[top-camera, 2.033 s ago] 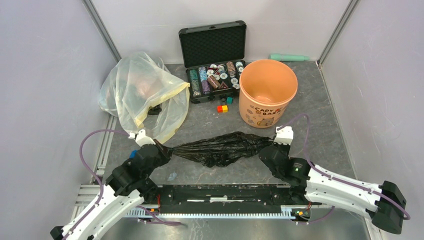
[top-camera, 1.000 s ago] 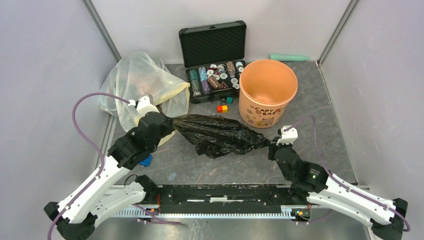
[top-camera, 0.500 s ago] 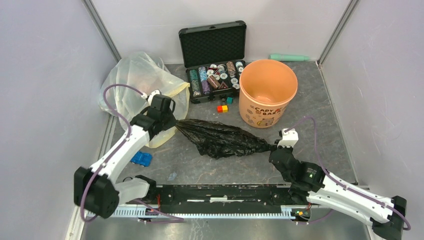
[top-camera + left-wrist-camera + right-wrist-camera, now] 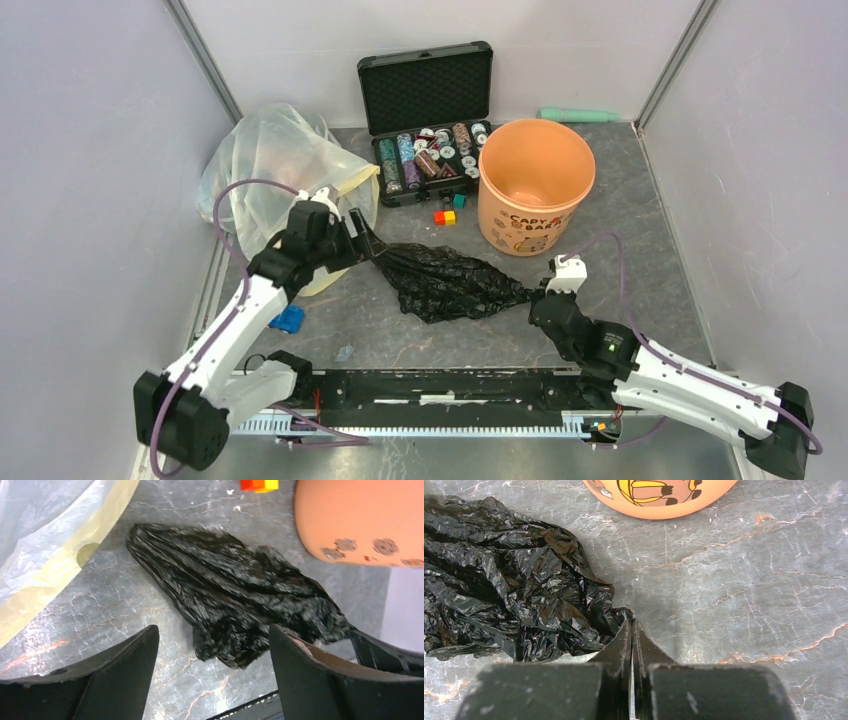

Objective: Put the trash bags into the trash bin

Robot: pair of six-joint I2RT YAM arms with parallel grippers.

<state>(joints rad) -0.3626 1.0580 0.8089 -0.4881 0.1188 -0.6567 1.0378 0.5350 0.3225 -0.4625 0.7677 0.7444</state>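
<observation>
- The black trash bag (image 4: 445, 285) lies crumpled on the counter (image 4: 650, 260), near the foot of the orange trash bin (image 4: 532, 215) and to its left. It is not in the bin yet.
- The right fingers (image 4: 620, 647) are clenched on the bag's right-hand tip, with only a thin twist of plastic between them. I judge this hold to be slim.
- The left fingers (image 4: 122, 667) are spread wide and hold nothing. They hover over the bag's other end, just beside the clear yellowish bag (image 4: 270, 170).
- The step in hand looks to be gathering the black bag so that it can go over the bin's rim.
- To do it well, the left fingers should come down on the black plastic alone and bite into the bunched folds rather than a single edge — well clear of the yellowish bag.
- The lift should be high enough for the hanging slack to pass the rim, or the light bin may tip.
- The plastic is slippery — a slow carry suits it, with the bag let go only once it is over the opening.
</observation>
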